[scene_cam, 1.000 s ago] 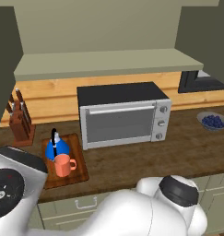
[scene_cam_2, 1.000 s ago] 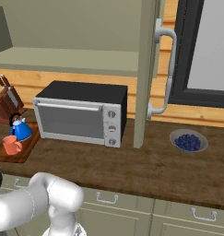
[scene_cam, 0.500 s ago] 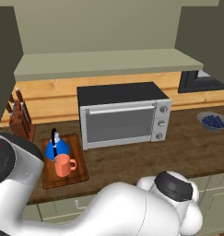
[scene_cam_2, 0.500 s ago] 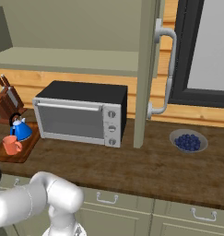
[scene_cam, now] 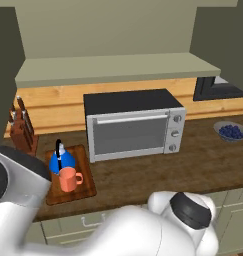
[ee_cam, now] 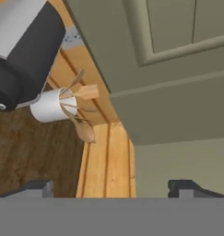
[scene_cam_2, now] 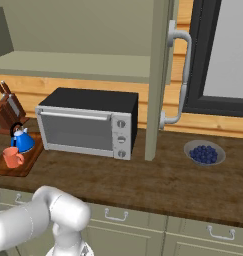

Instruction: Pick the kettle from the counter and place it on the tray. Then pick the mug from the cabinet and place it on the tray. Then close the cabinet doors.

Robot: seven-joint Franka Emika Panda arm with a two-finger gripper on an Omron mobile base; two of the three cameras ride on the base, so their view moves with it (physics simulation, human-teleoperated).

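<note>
The blue kettle (scene_cam: 60, 161) and the salmon-orange mug (scene_cam: 69, 179) stand together on the wooden tray (scene_cam: 86, 184) at the left of the counter (scene_cam: 158, 170); they appear again as kettle (scene_cam_2: 22, 141), mug (scene_cam_2: 12, 157) and tray (scene_cam_2: 24, 166). The cabinet (scene_cam: 113, 70) stands open, its shelf bare. Its right door (scene_cam_2: 160, 75) is swung out edge-on with its silver handle (scene_cam_2: 181, 75). My gripper (ee_cam: 111, 190) is open, nothing between its fingertips (ee_cam: 37, 186), facing an olive-green panelled door (ee_cam: 168, 60) close ahead.
A silver toaster oven (scene_cam: 133, 125) sits mid-counter, a knife block (scene_cam: 20, 131) behind the tray, and a bowl of blueberries (scene_cam_2: 204, 153) on the right. The hand view has a white holder of wooden spoons (ee_cam: 53, 105) and a grey-black cylinder (ee_cam: 21, 50).
My arm has swung further left; its white link and dark joint fill more of the left base view's lower left. Kettle, mug and doors have not moved.
</note>
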